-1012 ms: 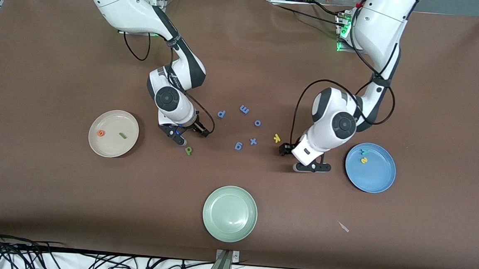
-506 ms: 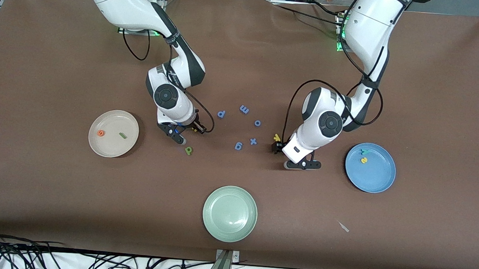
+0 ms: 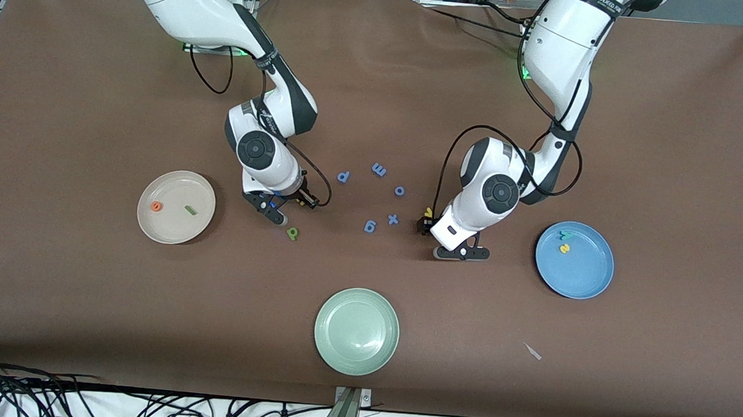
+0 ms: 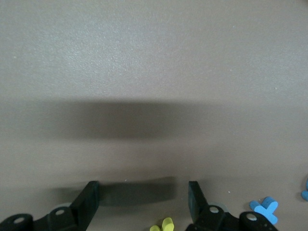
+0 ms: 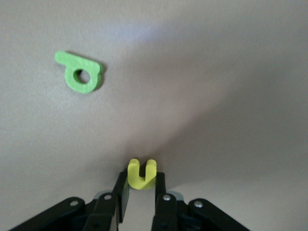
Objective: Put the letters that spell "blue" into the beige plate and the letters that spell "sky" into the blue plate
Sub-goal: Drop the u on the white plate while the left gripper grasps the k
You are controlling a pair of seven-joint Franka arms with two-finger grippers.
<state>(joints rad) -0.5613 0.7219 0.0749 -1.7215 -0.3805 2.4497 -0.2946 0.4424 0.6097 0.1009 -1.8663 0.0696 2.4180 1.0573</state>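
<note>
The right gripper is pinching the yellow u between its fingers, low over the table, about a plate's width from the beige plate and close to the green b, which is lying flat on the table nearer the front camera. In the beige plate the orange e and the thin dark-green l are lying apart from each other.

The left gripper is hanging with its fingers spread wide and nothing between them, low over the table, with the yellow k showing at the edge of its wrist view, just beside the gap. In the front view that k is peeking out beside the arm's wrist. A periwinkle-blue x is lying close by, among the other periwinkle-blue letters scattered mid-table.

In the blue plate, toward the left arm's end, the teal y and the yellow s are sitting close together. The pale green plate is sitting nearest the front camera.
</note>
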